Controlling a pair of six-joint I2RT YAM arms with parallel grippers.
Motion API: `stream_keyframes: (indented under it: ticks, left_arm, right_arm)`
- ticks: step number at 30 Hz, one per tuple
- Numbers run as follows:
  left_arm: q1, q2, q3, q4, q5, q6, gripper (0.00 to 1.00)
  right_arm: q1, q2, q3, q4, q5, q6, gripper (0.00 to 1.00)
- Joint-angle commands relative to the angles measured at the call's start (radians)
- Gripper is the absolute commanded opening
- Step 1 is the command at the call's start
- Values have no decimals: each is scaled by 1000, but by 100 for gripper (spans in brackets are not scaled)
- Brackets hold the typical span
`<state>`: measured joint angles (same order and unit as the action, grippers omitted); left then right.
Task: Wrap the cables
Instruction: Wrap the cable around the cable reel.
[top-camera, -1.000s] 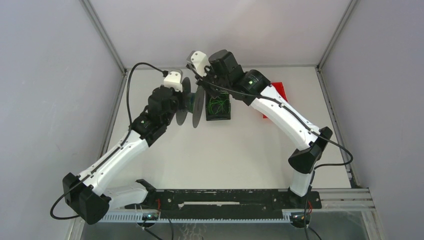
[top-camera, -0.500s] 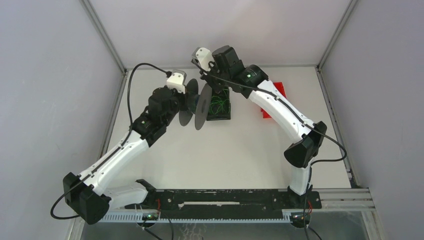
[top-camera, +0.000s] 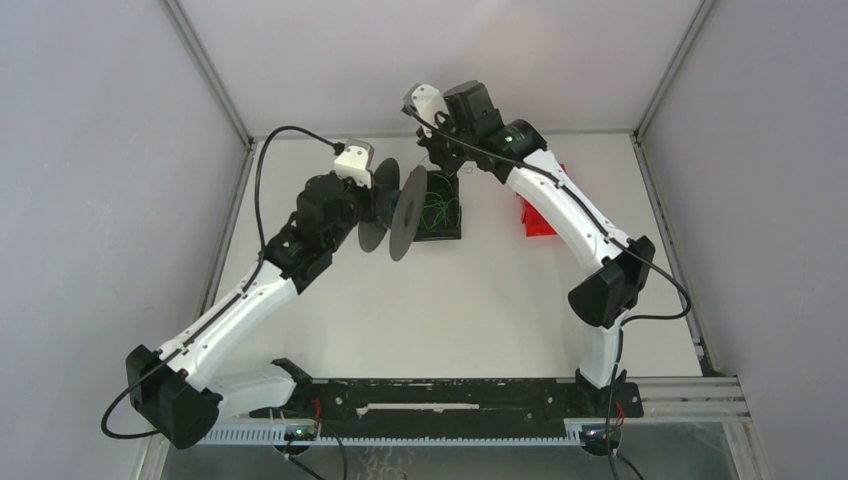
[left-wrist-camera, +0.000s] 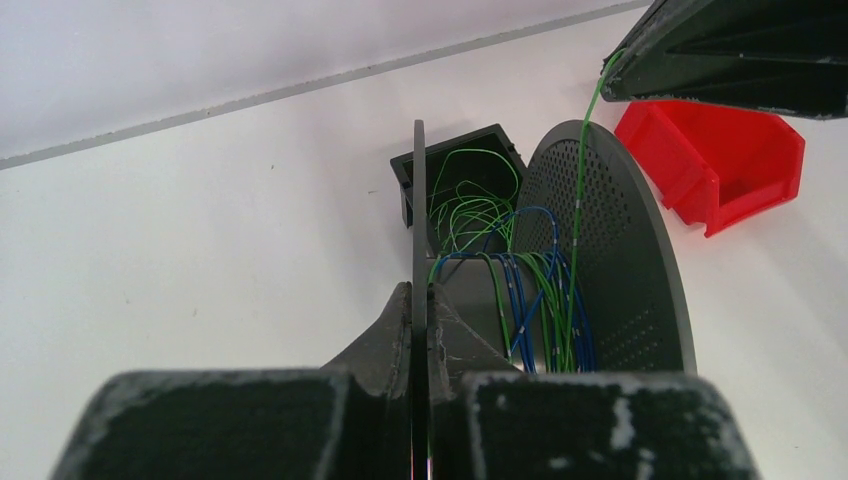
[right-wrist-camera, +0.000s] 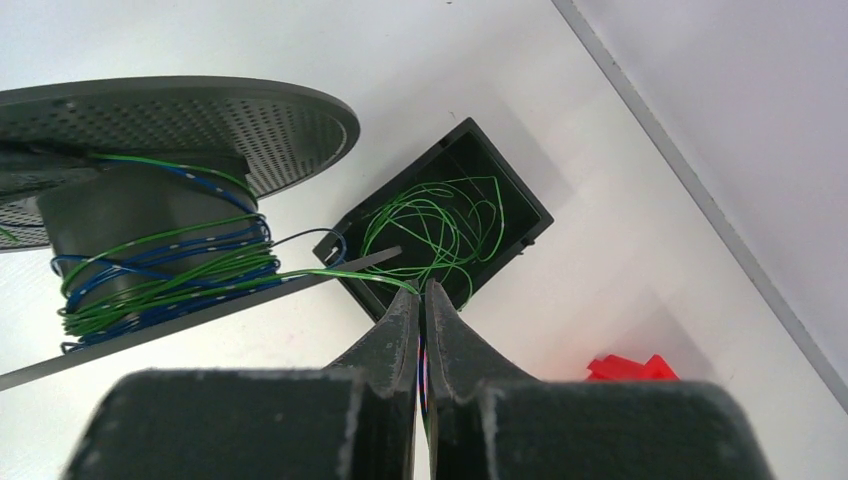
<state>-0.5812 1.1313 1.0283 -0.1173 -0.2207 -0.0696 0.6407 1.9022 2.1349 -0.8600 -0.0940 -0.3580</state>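
Left pincer (left-wrist-camera: 421, 300) was found clenched on the rim of the near flange of a dark grey perforated spool (top-camera: 405, 215), holding it on edge above the tabletop (top-camera: 450, 310) with its hub roughly level. The cables (right-wrist-camera: 165, 278), thin green and blue strands, were wound loosely around the hub between the two flanges. Further green loops lay loose inside an open black box (top-camera: 438, 236) resting on the tabletop at 3 o'clock of the spool in the overhead view. One green strand ran taut from the hub over the far flange to the right pincer (right-wrist-camera: 421, 292), which was clenched on that strand and positioned above the box, at its 12 o'clock end. A red bin (top-camera: 535, 215) sat on the tabletop at 3 o'clock of the box, apart from it and touched by neither arm.
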Motion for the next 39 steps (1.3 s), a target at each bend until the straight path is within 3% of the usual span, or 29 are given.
stream_keyframes:
  ticks: [1, 8, 20, 39]
  left_arm:
    - [11, -39, -9, -5, -17, 22, 0]
    - [15, -45, 5, -17, -19, 13, 0]
    - [38, -47, 22, -30, 16, -31, 0]
    - [83, -63, 39, -53, 68, -92, 0]
  right_arm:
    - [-65, -21, -19, 117, 51, 5, 7]
    - [-112, -35, -141, 170, -1, 35, 7]
    - [-177, -4, -314, 255, -228, 109, 6]
    - [-189, 81, -430, 385, -403, 227, 11]
